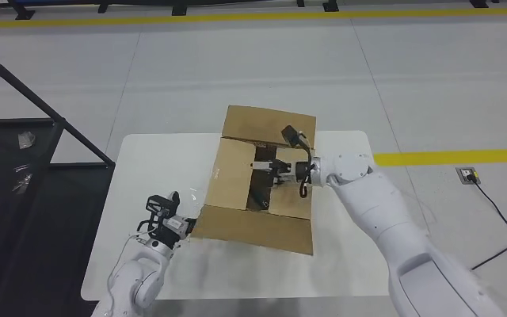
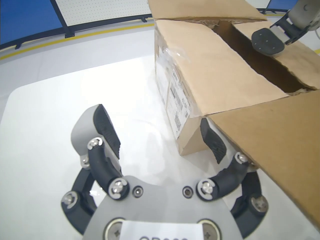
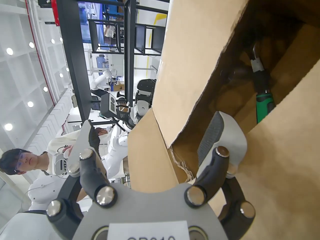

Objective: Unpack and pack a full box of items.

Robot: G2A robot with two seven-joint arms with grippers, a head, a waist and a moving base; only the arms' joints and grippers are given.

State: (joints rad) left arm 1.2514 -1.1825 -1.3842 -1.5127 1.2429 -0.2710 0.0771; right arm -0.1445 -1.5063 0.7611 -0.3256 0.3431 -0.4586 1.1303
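Box (image 1: 253, 226), one, open-topped, on one table (image 1: 150, 166)

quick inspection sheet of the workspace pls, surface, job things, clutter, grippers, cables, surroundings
surface: white table, carrying the box
job's things: cardboard box, top flaps open; green-handled tool lying inside
clutter: nothing seen
grippers: left gripper open, low at the box's near corner; right gripper open, over the box opening
cables: black cable on the floor, running to a floor socket
surroundings: black frame rack beside the table; yellow floor line
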